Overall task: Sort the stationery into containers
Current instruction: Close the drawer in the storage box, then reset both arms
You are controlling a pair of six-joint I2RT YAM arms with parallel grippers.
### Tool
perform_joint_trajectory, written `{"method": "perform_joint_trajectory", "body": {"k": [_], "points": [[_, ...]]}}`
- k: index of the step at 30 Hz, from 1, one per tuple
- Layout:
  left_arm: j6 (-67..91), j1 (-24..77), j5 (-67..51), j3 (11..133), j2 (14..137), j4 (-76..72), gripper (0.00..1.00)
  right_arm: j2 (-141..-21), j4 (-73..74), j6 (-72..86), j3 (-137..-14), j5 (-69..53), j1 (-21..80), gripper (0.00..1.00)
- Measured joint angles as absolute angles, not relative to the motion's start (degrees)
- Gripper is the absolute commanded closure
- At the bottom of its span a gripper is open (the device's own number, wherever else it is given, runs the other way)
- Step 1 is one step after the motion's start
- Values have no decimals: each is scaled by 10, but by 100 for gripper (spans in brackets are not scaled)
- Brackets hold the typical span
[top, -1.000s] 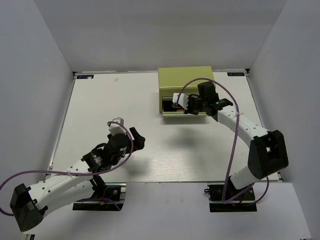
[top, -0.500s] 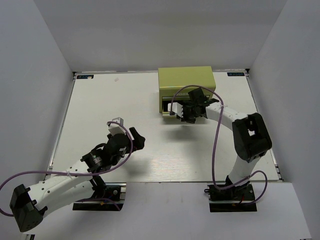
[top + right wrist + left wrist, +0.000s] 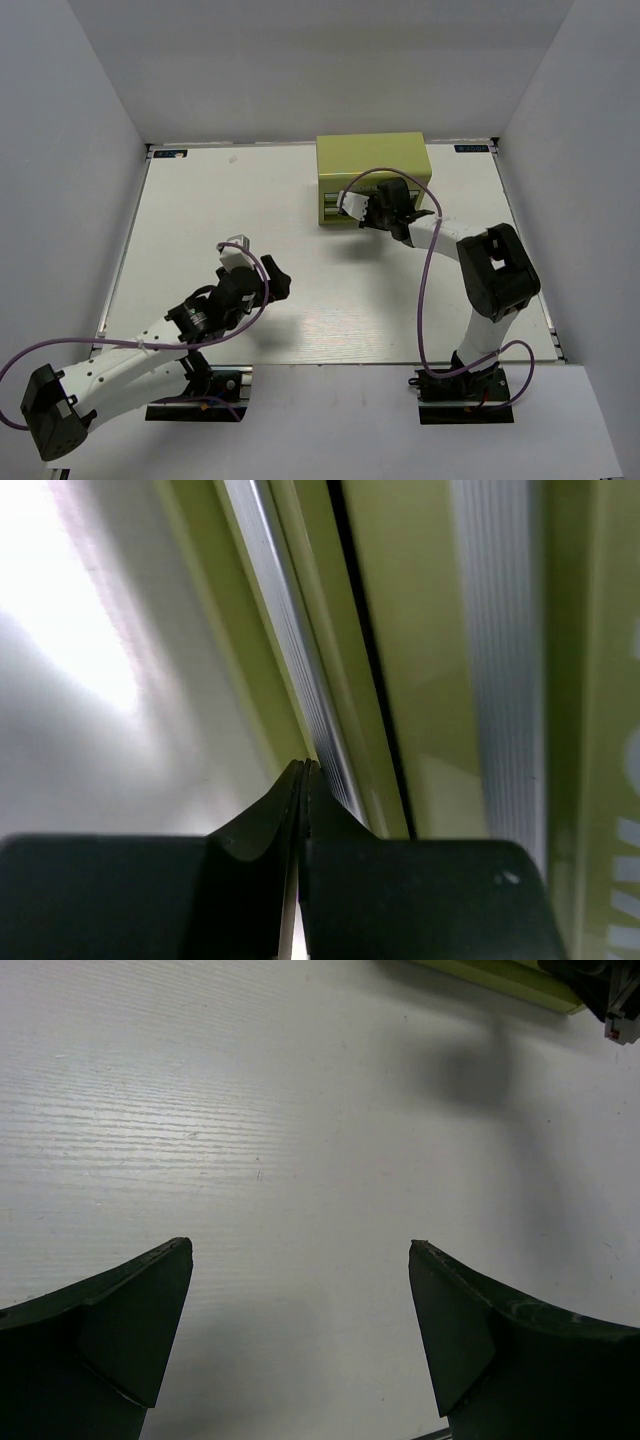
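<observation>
The olive-green tool chest (image 3: 372, 160) stands at the back right of the table, both drawers pushed in. My right gripper (image 3: 374, 210) is shut and empty, its tips against the chest's front. In the right wrist view the shut tips (image 3: 304, 766) touch the green front (image 3: 440, 630) beside a silver handle rail (image 3: 290, 630). My left gripper (image 3: 274, 280) is open and empty, low over the bare table near the front left; its wrist view shows the jaws wide apart (image 3: 300, 1250). No pens or markers show in any view.
White walls enclose the table on the left, back and right. The chest's lower edge (image 3: 500, 975) and part of the right wrist (image 3: 620, 1000) show at the top of the left wrist view.
The lower drawer stood open a second ago and is now pushed in. My right gripper moved in against the chest front. My left arm barely moved.
</observation>
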State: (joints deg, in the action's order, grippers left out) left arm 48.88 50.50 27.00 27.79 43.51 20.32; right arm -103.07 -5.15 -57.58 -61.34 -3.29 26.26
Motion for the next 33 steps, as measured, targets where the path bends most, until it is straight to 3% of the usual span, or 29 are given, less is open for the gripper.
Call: {"method": "perform_joint_trajectory", "body": {"k": [9, 14, 17, 18, 20, 22, 25, 33], "points": [[487, 505, 270, 278, 448, 202, 1, -1035, -106, -588, -586, -1, 264, 100], [485, 505, 270, 278, 445, 201, 1, -986, -60, -576, -571, -77, 258, 100], [482, 505, 270, 278, 444, 192, 1, -901, -8, -525, -555, -140, 256, 70], [480, 505, 269, 278, 444, 188, 1, -875, 5, -503, -555, -160, 256, 53], [472, 505, 265, 278, 445, 178, 1, -834, 28, -439, -560, -190, 256, 44], [461, 505, 260, 279, 449, 168, 1, -809, 47, -371, -569, -206, 257, 23], [443, 505, 249, 283, 463, 153, 1, -791, 74, -278, -578, -197, 256, 10], [411, 503, 206, 305, 496, 117, 1, -721, 112, -133, -571, -126, 251, 10]]}}
